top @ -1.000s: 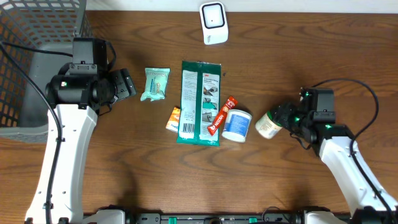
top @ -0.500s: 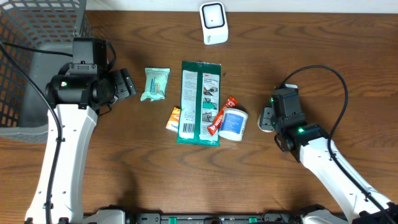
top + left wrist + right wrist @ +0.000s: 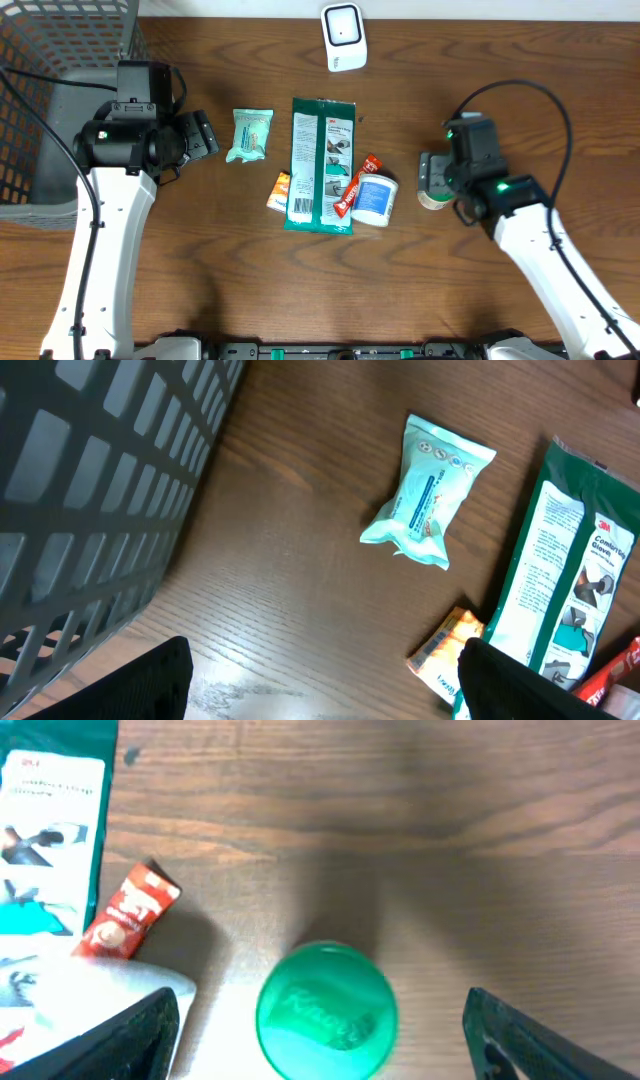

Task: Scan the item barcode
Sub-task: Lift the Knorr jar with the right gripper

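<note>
The green pack (image 3: 560, 580) read "3M"; print on the red sachet (image 3: 128, 910) and on the jar lid was not legible. The jar (image 3: 327, 1010) stood lid up at the right of centre in the overhead frame, just right of the white tub (image 3: 378, 199) and well below the scanner (image 3: 343, 37). The right fingers (image 3: 130, 1040) were wide apart above the jar, clear of it. A second earlier they had gripped it. The left fingers (image 3: 150, 685) were apart and empty, unchanged, near the mint packet (image 3: 428, 492) on the counter (image 3: 300, 590).
</note>
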Available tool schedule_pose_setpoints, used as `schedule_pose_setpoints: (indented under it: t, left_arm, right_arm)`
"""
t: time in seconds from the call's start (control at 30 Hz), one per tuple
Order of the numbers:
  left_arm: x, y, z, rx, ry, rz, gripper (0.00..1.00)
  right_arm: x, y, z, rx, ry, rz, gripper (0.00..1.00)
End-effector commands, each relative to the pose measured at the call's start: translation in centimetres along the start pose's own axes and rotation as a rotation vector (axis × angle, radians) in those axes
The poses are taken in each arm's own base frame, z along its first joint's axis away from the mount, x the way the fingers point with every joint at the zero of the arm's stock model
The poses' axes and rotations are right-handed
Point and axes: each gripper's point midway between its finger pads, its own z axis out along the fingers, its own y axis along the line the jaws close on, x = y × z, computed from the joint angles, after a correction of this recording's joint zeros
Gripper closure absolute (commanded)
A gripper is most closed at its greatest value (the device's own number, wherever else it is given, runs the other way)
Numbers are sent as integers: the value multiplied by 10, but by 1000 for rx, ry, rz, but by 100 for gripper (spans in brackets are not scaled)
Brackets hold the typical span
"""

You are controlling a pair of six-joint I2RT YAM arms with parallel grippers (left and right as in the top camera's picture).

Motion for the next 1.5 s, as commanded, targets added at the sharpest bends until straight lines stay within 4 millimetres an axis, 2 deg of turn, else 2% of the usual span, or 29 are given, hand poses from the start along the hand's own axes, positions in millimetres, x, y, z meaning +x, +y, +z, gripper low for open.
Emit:
schedule_pose_setpoints:
  t: [0.0, 0.07, 0.27, 0.4, 0.53, 0.7, 0.83, 1.17, 1.37, 1.47]
  left_arm:
    - [1, 0, 2, 1, 10, 6, 15]
    - [1, 0, 2, 1, 10, 6, 15]
    - [1, 1, 2, 1, 10, 6, 15]
    - [1, 1, 2, 1, 10, 6, 15]
    - [1, 1, 2, 1, 10, 6, 15]
    - [1, 1, 2, 1, 10, 6, 15]
    - [1, 0, 2, 1, 10, 6, 15]
    - [1, 0, 2, 1, 10, 6, 15]
    - [1, 1, 2, 1, 10, 6, 15]
    - [1, 1, 2, 1, 10, 6, 15]
  right_arm:
    - [-7, 3, -2, -57, 30, -7, 11]
    - [0, 0, 5, -73, 84, 12, 7]
    - [41, 2, 37, -135, 348, 68, 7]
    - [54, 0, 55, -117, 407, 66, 7]
    - [56, -4, 64, -90, 415, 62, 15]
    - [50, -4, 62, -90, 392, 63, 17]
    - [43, -3, 63, -94, 360, 62, 25]
    - [52, -1, 67, -60, 365, 6, 26]
    - [53, 5, 67, -54, 354, -24, 37]
    - [54, 1, 68, -22, 352, -33, 36]
